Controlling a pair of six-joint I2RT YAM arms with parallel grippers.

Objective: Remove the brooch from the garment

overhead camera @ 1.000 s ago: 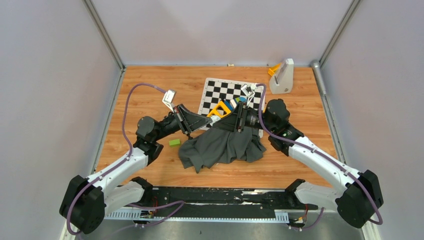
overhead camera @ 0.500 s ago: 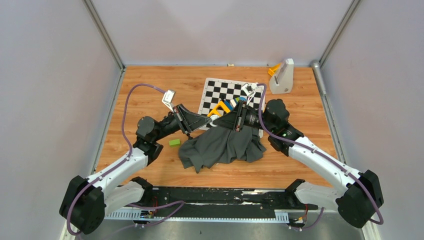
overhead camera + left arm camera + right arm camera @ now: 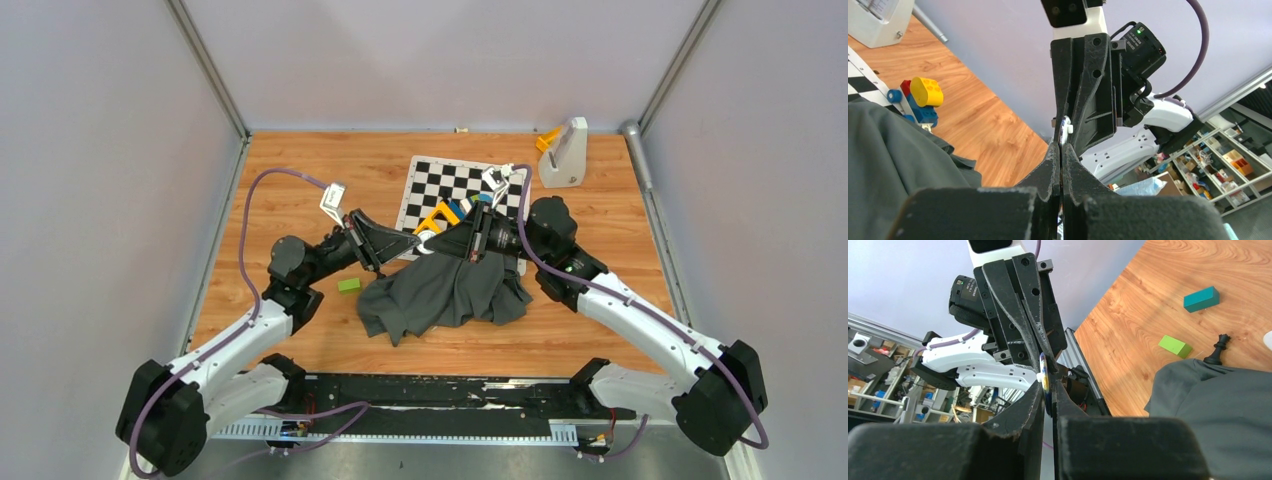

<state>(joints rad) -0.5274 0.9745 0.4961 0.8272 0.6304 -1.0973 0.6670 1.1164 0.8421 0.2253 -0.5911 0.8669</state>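
The dark grey garment [image 3: 440, 290] lies crumpled on the wooden table, partly over the chequered board [image 3: 440, 180]. Just above its far edge my two grippers meet tip to tip. The brooch [image 3: 426, 247] is a small round disc with a white rim, pinched between them. In the right wrist view my right gripper [image 3: 1048, 385] is shut on the brooch [image 3: 1044, 374], whose face is blue and yellow. In the left wrist view my left gripper [image 3: 1061, 146] is shut on the brooch's thin edge [image 3: 1065, 127]. No fabric shows in either pair of jaws; the garment [image 3: 1218, 410] lies beside and below them.
A yellow toy [image 3: 437, 217] and coloured bricks [image 3: 923, 97] sit on the board behind the grippers. A green block [image 3: 348, 285] lies left of the garment. A teal block [image 3: 1201, 299] and a black chess piece [image 3: 1215, 349] lie nearby. A white stand [image 3: 563, 155] is at the back right.
My right gripper has closed on the brooch at my left gripper's tips. My left arm has shifted slightly. The garment has barely moved.
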